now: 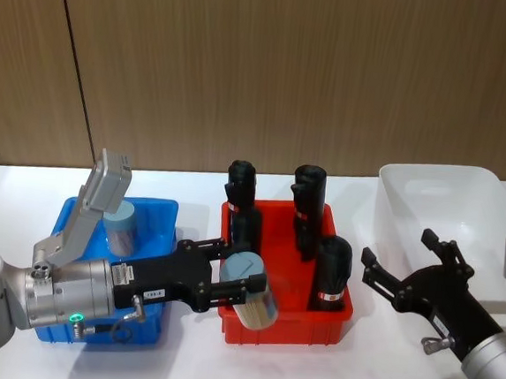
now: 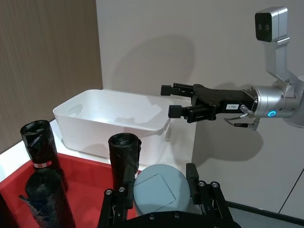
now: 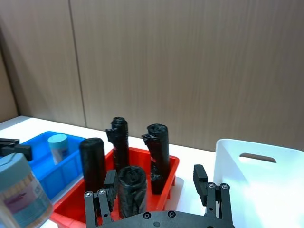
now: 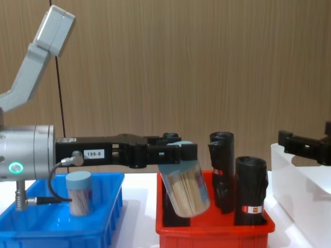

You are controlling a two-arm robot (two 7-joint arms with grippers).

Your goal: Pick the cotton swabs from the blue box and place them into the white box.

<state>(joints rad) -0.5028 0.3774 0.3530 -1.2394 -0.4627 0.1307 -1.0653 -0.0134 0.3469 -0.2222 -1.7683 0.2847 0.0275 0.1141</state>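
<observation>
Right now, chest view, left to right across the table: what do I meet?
Blue box holding a standing swab tub → tilted swab tub gripped by the left pincer → black rolls in the red bin → white box.

Wood-grain panel wall (image 1: 290, 69): warm brown, matt, spans the full width behind the table.
Dark seam (image 1: 74, 59): splits the panelling towards the left, slants in the head view.
White table top (image 1: 13, 191): smooth, meets the panelling along a straight edge.
Pale plain wall (image 2: 190, 47): adjoins the wood panelling at a vertical edge in the left wrist view; carries soft grey shadows (image 2: 156, 61).
Lighting: even, diffuse.
</observation>
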